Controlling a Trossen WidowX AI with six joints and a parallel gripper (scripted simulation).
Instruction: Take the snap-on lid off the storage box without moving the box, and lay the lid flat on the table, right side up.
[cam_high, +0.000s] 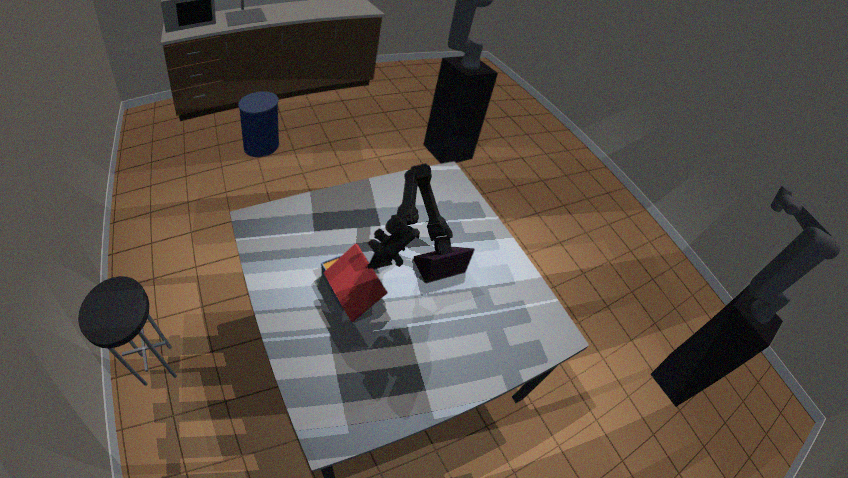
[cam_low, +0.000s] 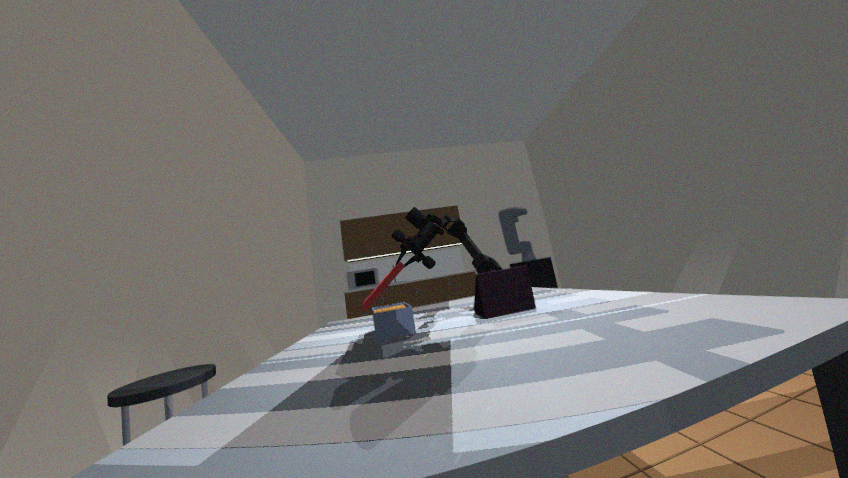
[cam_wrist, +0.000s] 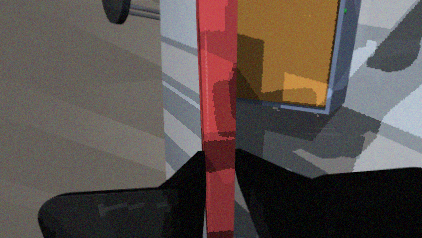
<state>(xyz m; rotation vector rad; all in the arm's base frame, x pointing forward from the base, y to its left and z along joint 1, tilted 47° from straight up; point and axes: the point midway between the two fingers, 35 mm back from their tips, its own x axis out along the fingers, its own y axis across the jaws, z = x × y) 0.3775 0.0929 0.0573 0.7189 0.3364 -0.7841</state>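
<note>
The red lid (cam_high: 354, 283) (cam_low: 383, 286) (cam_wrist: 218, 100) is off the box and held in the air, steeply tilted. My gripper (cam_high: 370, 263) (cam_low: 404, 263) (cam_wrist: 218, 156) is shut on its upper edge, with one finger on each face. The blue-grey storage box (cam_low: 394, 324) (cam_wrist: 344, 60) stands upright and open on the table, with an orange-yellow inside showing. In the top view the lid hides most of the box. In the exterior view the lid's lower edge is just above and to the left of the box.
The table (cam_high: 475, 385) (cam_low: 534, 380) carries striped light and shadows. The arm's dark base block (cam_high: 444, 264) (cam_low: 504, 292) stands to the right of the box. A black stool (cam_high: 114, 311) (cam_low: 161, 384) is beyond the table's left edge, on the floor.
</note>
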